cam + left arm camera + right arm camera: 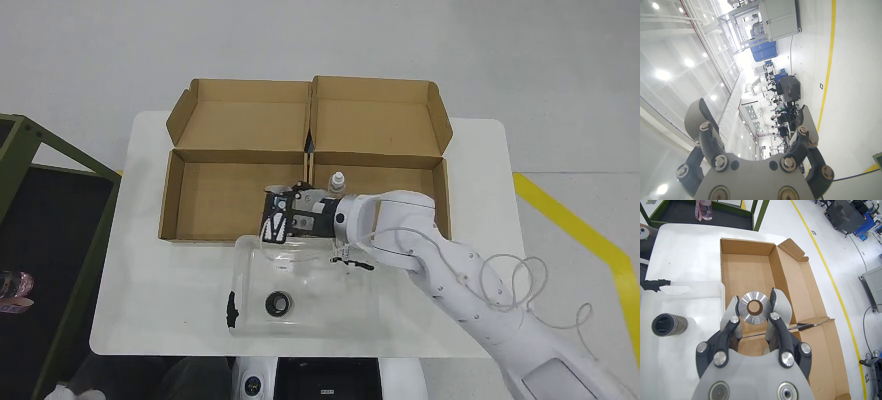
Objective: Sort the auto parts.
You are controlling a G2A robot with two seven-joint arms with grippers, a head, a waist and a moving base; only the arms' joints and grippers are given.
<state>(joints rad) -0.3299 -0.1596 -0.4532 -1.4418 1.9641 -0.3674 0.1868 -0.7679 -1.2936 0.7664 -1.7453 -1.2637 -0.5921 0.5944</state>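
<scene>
While the right gripper [754, 295] is clamped on a silver metal ring [762, 303], it hangs over the near edge of the left cardboard box [745, 275], just beside a corner of the clear bin [696, 284]. A dark-bored cylindrical bearing [670, 325] stands upright in that bin, and a strip of black tape [655, 284] sticks to the bin's rim. Both the bin and the two open boxes, the second being the right cardboard box [400, 180], sit on a white table [687, 253]. A green-framed cart [40, 200] stands next to the table, and a yellow line [825, 256] crosses the pale floor. The left gripper [753, 106] has its fingers spread apart and holds nothing, pointing up into a bright hall with ceiling lights [662, 74], blue cabinets [764, 50] and distant workstations.
</scene>
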